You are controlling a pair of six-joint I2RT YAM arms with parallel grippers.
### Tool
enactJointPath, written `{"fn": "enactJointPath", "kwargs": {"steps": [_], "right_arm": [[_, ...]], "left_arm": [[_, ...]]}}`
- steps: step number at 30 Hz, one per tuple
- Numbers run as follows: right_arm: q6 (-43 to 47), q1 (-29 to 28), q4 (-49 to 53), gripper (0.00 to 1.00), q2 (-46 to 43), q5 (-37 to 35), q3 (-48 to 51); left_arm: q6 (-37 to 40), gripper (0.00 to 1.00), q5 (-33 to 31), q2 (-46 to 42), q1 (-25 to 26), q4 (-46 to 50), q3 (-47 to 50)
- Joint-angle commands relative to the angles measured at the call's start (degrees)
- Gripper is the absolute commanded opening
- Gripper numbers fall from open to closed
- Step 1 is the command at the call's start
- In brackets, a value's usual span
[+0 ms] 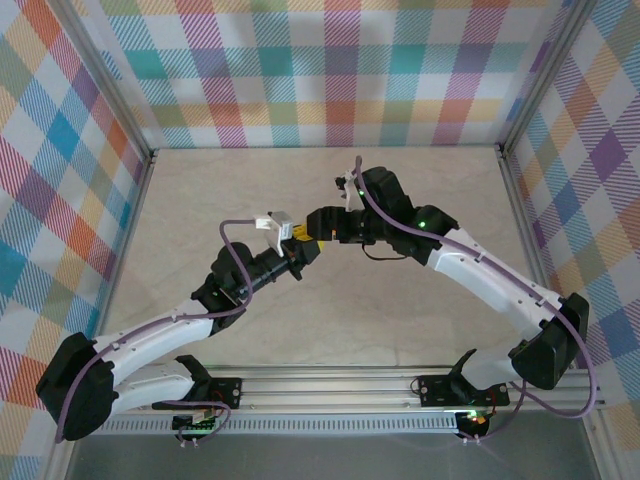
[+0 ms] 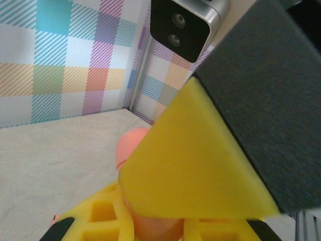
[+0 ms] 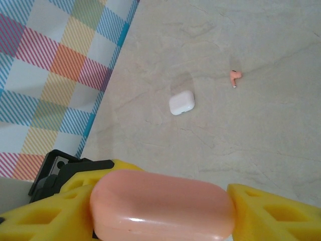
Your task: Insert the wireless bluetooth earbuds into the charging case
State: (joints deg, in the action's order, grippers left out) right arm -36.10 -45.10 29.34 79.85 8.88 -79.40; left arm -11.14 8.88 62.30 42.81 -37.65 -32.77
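A pinkish-orange charging case [image 3: 160, 203] is held in the air between both grippers, which meet over the middle of the table. My right gripper [image 3: 161, 213] has a yellow finger against each end of the case. In the left wrist view the same case [image 2: 131, 145] sticks up between the fingers of my left gripper [image 2: 155, 227], which is shut on it, and a yellow right finger [image 2: 190, 160] covers most of the case. One pinkish-orange earbud [image 3: 234, 76] lies on the table. The two grippers, left [image 1: 303, 252] and right [image 1: 320, 228], touch tip to tip.
A white charging case [image 3: 181, 102], lid shut, lies on the table near the earbud. Plaid walls and an aluminium post [image 2: 140, 65] close the table [image 1: 200, 200] in at the back and sides.
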Motion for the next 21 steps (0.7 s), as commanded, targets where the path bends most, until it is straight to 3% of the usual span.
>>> {"fn": "enactJointPath", "kwargs": {"steps": [1, 7, 14, 21], "right_arm": [[2.5, -0.3, -1.9, 0.71, -5.5, -1.7, 1.0], [0.4, 4.0, -7.1, 0.77, -14.3, -3.1, 7.9], [-7.5, 11.3, -23.1, 0.73, -14.9, 13.7, 14.5], [-11.7, 11.9, -37.6, 0.61, -13.6, 18.4, 18.9]], "left_arm": [[-2.9, 0.0, -0.8, -1.0, -1.5, 0.9, -2.1], [-15.3, 0.0, 6.5, -1.0, -8.3, 2.0, -4.5], [-21.9, 0.0, 15.0, 0.3, -11.6, 4.2, -11.3], [-33.5, 0.0, 18.9, 4.0, -12.5, -4.4, -13.5]]}}
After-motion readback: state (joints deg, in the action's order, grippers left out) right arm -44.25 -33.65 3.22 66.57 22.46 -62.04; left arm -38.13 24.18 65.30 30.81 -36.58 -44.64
